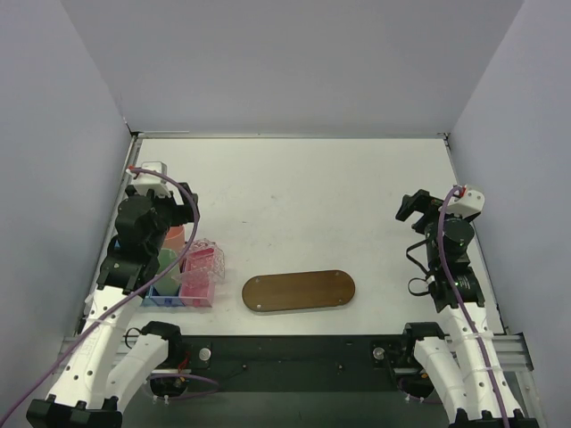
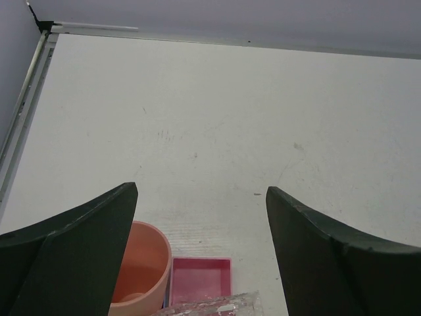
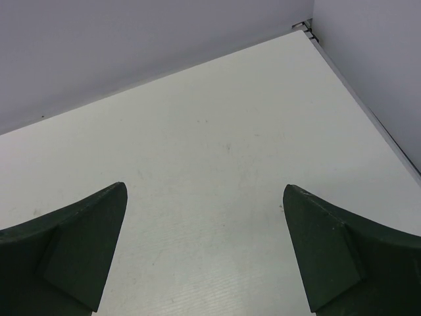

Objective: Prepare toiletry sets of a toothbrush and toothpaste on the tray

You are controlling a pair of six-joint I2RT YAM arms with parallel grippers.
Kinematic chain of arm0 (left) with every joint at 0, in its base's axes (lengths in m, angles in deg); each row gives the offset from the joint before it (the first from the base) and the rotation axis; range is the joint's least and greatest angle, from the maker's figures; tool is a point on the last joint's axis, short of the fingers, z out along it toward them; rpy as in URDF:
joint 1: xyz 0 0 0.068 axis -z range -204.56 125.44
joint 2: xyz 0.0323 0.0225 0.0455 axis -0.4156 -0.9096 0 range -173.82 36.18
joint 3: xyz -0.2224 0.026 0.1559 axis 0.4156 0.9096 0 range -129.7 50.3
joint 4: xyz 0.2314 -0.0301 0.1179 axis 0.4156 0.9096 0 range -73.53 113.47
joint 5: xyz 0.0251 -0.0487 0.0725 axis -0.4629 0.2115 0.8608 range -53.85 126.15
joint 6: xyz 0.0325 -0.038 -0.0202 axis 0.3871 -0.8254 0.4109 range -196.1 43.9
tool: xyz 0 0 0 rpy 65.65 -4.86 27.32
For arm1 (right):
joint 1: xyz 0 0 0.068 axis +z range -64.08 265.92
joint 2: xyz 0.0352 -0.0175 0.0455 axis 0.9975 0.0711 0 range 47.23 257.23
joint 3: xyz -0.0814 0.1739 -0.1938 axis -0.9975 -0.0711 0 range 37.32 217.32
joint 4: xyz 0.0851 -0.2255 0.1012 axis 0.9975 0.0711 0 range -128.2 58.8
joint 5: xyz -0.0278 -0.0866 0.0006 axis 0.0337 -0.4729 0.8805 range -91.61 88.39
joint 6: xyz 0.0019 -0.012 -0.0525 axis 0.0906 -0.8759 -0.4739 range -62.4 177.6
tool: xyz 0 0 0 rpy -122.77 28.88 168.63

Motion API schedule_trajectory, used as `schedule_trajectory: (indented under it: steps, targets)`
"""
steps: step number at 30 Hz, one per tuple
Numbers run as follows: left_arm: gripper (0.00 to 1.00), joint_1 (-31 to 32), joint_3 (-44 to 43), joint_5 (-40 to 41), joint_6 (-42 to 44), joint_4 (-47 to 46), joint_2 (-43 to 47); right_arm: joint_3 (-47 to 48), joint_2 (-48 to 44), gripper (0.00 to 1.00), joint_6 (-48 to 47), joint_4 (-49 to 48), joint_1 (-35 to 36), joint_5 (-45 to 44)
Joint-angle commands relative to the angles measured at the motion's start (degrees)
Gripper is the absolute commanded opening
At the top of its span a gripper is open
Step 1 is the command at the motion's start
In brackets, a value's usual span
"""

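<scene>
left wrist cam: orange cup (image 2: 146,260) half hidden behind spread l gripper (image 2: 201,192); r gripper (image 3: 204,189) spread too.

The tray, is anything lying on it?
No, the wooden tray shows only its bare brown surface in the top view.
</scene>
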Motion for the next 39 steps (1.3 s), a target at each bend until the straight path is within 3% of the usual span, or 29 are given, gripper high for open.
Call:
schedule_trajectory:
  steps: [1,12,14,17,21,23,32,39]
  targets:
    - [0.90,0.14,-1.36,-0.76,0.75,-2.52,1.44,2.88,0.07,1.00,0.69,0.65,-0.07,0.64]
    - [0.92,0.76,0.39,-4.45,3.30,-2.27,0.57,6.92,0.95,0.98,1.30,6.28,-0.07,2.48]
    - [0.94,0.67,0.13,0.54,2.95,1.16,-0.83,7.36,1.21,0.96,1.48,7.24,-0.07,3.53]
    - [0.95,-2.75,-0.84,6.18,1.19,7.05,-2.42,8.50,1.83,0.91,1.57,8.82,-0.15,5.03]
    - [0.95,-13.02,1.36,3.38,-1.62,7.94,-0.84,9.74,2.53,0.88,1.39,10.32,-0.07,7.12]
    - [0.92,-18.13,2.41,2.41,-2.68,8.03,-0.23,9.83,2.80,0.87,0.95,10.41,-0.07,7.76]
    - [0.75,-27.71,1.54,-1.54,-3.91,9.08,-7.34,10.35,2.88,0.87,-0.01,12.43,0.02,9.25]
    - [0.64,-27.90,0.92,-4.88,-3.21,9.70,-10.59,10.44,2.97,0.87,-0.37,12.61,0.02,9.25]
